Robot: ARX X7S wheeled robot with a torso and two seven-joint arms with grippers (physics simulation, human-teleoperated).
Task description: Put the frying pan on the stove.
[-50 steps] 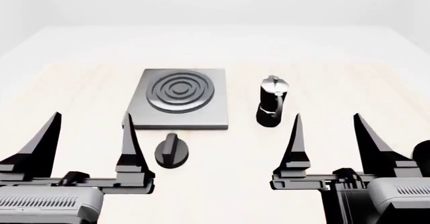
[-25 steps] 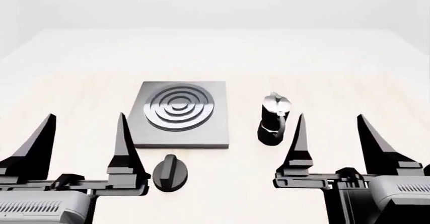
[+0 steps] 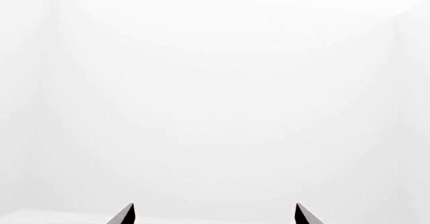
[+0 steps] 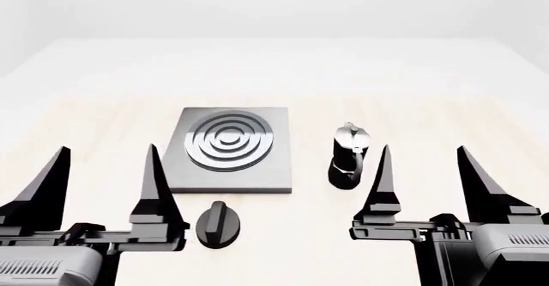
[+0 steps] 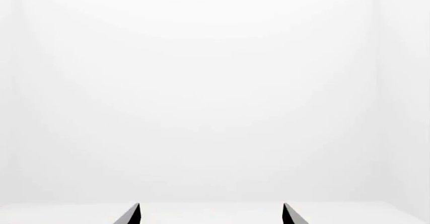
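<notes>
1 stove, 1 moka pot, 1 knob, 2 pincers: left pincer, right pincer.

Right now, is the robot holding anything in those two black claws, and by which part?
Nothing is held. The left end effector and right end effector are both open and empty, hovering near the stove.

Black pointed gripper fingers; grey vented wrist housings.

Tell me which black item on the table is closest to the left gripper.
The knob, low and round, just right of the left gripper and in front of the stove. The moka pot is taller and stands nearer the right gripper.
</notes>
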